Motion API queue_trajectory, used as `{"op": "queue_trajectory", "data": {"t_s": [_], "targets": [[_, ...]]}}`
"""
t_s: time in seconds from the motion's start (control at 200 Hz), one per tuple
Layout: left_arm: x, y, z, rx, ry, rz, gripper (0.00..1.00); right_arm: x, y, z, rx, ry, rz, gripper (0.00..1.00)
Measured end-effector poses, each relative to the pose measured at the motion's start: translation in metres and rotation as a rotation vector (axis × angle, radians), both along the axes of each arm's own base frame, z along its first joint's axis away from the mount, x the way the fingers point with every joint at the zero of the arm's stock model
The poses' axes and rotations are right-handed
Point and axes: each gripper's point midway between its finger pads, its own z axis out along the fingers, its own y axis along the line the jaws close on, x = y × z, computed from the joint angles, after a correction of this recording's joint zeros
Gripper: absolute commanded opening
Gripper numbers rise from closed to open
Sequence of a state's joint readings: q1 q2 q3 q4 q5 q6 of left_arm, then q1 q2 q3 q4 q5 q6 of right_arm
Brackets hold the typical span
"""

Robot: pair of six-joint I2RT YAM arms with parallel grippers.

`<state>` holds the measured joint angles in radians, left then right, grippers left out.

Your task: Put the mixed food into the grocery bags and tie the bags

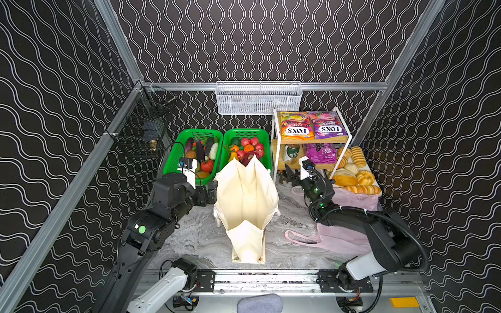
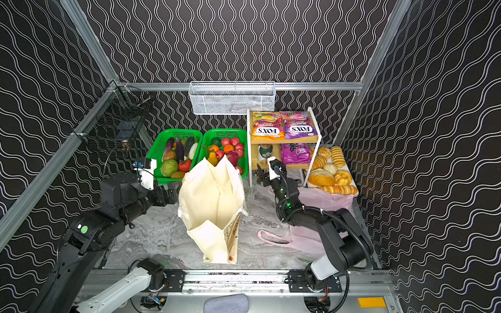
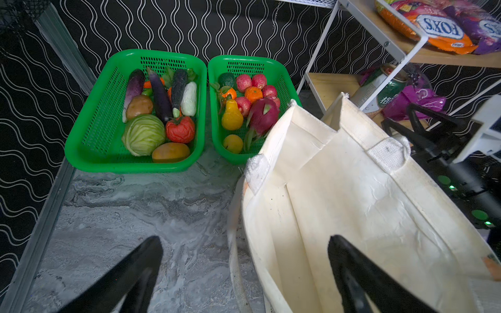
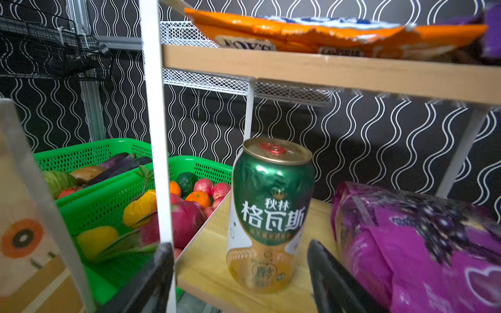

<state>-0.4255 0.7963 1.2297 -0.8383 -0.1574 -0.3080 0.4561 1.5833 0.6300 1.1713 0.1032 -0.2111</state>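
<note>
Marbled grey tabletop [image 1: 195, 230]: cream canvas tote [image 1: 244, 200], upright, gaping; glossy green drink can [image 4: 271, 195], cylindrical, on wooden shelf [image 4: 206, 265]. Left gripper [image 3: 244, 271], right gripper [image 4: 238, 245]: both parted, empty.

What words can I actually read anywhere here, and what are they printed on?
"FOX'S FRUITS": orange packet, seen upside down.
"FOX'S BERRIES": purple packet beside it.
"秋林 格瓦斯": green can.
The can's small print and the cloth bag side lettering are too blurred or cut off to read.
</note>
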Motion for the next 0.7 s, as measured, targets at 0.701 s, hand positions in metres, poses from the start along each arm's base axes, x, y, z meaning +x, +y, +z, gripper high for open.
{"op": "queue_trajectory", "data": {"t_s": [0.701], "targets": [[-0.006,0.001,0.007,-0.003,0.004,-0.01,0.99,0.049,0.004,-0.039,0.008,0.047,-0.075,0.82]]}}
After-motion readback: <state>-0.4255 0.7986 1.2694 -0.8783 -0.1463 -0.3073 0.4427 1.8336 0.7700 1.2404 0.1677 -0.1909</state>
